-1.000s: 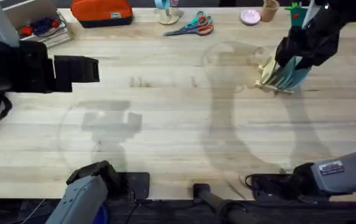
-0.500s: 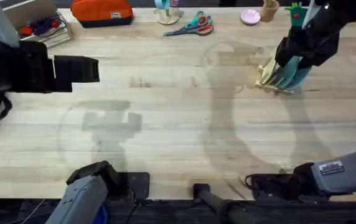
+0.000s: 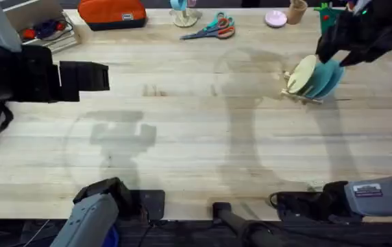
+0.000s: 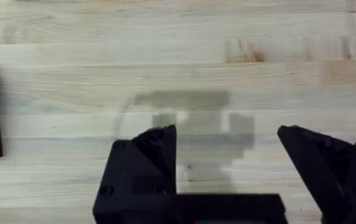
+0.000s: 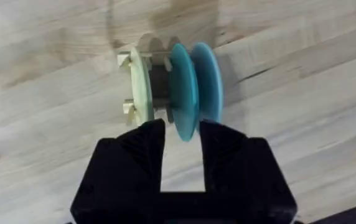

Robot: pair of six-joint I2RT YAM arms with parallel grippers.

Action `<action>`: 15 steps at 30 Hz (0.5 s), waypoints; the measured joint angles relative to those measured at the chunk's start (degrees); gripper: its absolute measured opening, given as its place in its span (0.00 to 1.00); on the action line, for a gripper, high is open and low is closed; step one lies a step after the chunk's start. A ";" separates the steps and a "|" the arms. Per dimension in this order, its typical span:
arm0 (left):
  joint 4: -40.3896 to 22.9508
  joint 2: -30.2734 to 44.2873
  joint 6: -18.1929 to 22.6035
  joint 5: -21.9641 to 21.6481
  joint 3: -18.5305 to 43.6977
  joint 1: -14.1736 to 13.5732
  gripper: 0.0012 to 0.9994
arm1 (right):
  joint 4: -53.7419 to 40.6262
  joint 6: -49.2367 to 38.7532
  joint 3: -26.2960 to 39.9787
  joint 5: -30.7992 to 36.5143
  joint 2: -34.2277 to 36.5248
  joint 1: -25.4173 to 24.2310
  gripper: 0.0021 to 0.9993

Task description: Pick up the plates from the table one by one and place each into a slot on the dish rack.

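Now three plates (image 5: pixel 181 87) stand on edge in the dish rack (image 3: pixel 304 92), the right gripper (image 5: pixel 181 140) above them, jaws slightly parted, holding nothing.

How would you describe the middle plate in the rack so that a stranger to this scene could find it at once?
Find the small wooden dish rack at the far right of the table, just below the right gripper. Three plates stand on edge in it. The middle one is bright turquoise, between a cream plate and a darker blue plate.
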 joint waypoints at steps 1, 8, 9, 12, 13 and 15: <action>0.00 0.00 0.00 0.00 0.00 0.00 0.99 | -0.71 0.00 0.66 0.00 -0.40 0.00 0.36; -0.02 0.02 0.01 0.00 0.00 0.00 0.99 | -7.78 -1.30 4.50 0.13 -3.98 0.00 0.69; -0.02 0.00 0.00 0.00 0.00 0.00 0.99 | -8.70 -1.36 4.73 0.13 -4.60 0.00 0.70; -0.02 0.00 0.00 -0.01 0.00 0.00 0.99 | -10.87 -1.50 4.92 0.13 -6.98 0.00 0.72; -0.02 0.00 0.00 0.00 0.00 0.00 0.99 | -11.65 -1.51 4.92 0.13 -7.92 0.00 0.72; -0.02 0.00 0.00 0.00 0.00 0.00 0.99 | -13.00 -1.51 4.95 0.13 -9.93 0.00 0.72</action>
